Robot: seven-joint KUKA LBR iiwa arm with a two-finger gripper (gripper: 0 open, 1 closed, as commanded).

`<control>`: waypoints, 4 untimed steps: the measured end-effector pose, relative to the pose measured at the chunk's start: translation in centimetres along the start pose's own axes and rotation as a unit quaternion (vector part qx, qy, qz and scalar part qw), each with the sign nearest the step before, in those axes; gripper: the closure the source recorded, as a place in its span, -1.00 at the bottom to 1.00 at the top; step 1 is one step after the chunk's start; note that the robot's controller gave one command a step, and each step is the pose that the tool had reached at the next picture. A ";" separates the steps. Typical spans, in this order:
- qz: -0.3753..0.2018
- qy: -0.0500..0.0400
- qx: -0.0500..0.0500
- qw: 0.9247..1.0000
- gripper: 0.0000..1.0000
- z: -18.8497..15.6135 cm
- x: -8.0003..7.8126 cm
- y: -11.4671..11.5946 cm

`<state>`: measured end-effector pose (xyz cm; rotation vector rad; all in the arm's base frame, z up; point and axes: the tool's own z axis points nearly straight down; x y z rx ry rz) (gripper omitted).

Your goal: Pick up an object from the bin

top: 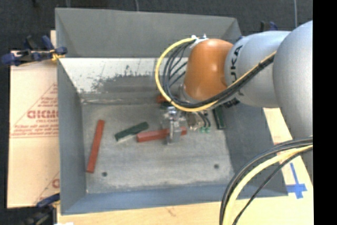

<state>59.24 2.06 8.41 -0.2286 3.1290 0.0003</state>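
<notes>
the gripper [173, 130] is low over the floor of the grey bin [69, 129], about midway between the left and right walls and a little nearer the far wall than the near edge. its metal tip sits at the right end of a short red-brown bar [151, 137], touching or just above it; i cannot tell which, nor whether the gripper is spread or closed.

the red-brown bar lies flat, its long axis running almost parallel to the bin's near edge. its left end points at the left wall and its right end goes under the gripper.

just beside it, on the left, lies a dark green bar [131, 131], also flat but tilted, its right end angled toward the far wall; its near end comes close to the red-brown bar's left end.

above the gripper the wrist stands steeply, topped by an orange cover [208, 68] with a loop of cables [167, 68] round it. the thick grey arm [274, 71] reaches in over the right wall.

well apart, by the left wall, a long red stick [95, 146] lies flat, running from far to near. a dark green piece [218, 118] shows partly under the arm near the right wall.
</notes>
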 end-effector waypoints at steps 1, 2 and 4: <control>-0.085 0.002 0.000 0.996 1.00 -1.2 1.1 2.6; -0.085 0.002 0.000 0.996 1.00 -1.2 1.1 2.6; -0.092 0.000 0.000 0.996 1.00 -12.6 -1.8 3.2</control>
